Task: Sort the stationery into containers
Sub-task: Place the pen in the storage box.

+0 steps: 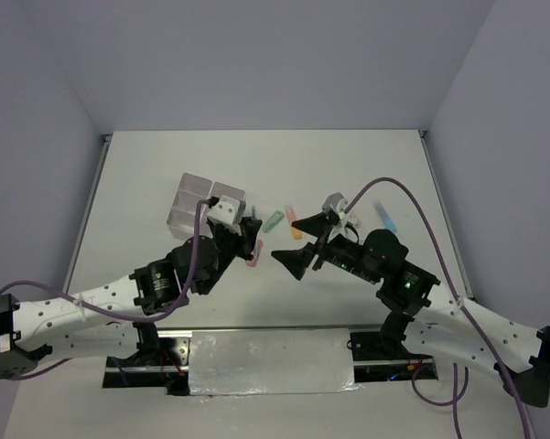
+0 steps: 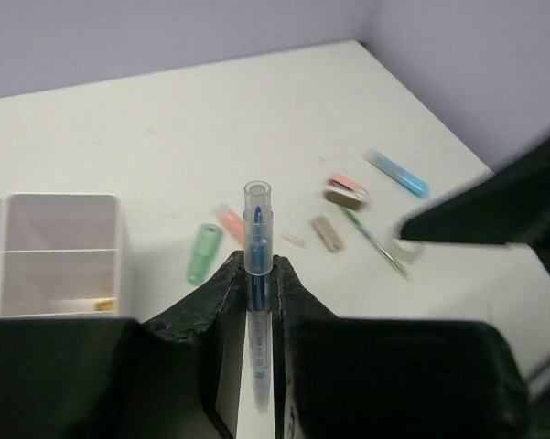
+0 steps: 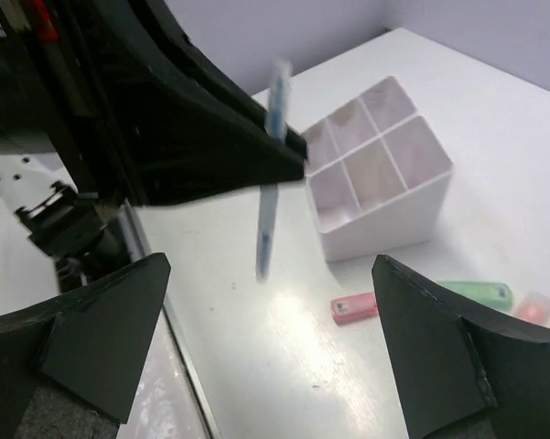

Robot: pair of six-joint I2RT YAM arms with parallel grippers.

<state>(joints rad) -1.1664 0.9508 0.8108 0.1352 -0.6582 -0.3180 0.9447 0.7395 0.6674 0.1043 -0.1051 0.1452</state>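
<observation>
The white table (image 1: 256, 165) before my bases carried the six-compartment box (image 1: 185, 218) at about ten o'clock from its middle, standing flat on the surface. Near the middle lay a green marker (image 1: 273, 220), with a pink marker (image 1: 290, 213) just at its two o'clock and an orange-yellow marker (image 1: 296, 231) at its four o'clock. A blue marker (image 1: 385, 216) lay well apart at three o'clock. A tan eraser (image 2: 327, 232), a thin green pen (image 2: 373, 240) and a clear tape ring (image 2: 405, 249) lay near one another between the green marker and the blue marker.

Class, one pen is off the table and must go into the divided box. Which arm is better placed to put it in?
Left. The left gripper has its jaws shut on the blue pen and sits next to the box; the right gripper has open, empty jaws.
</observation>
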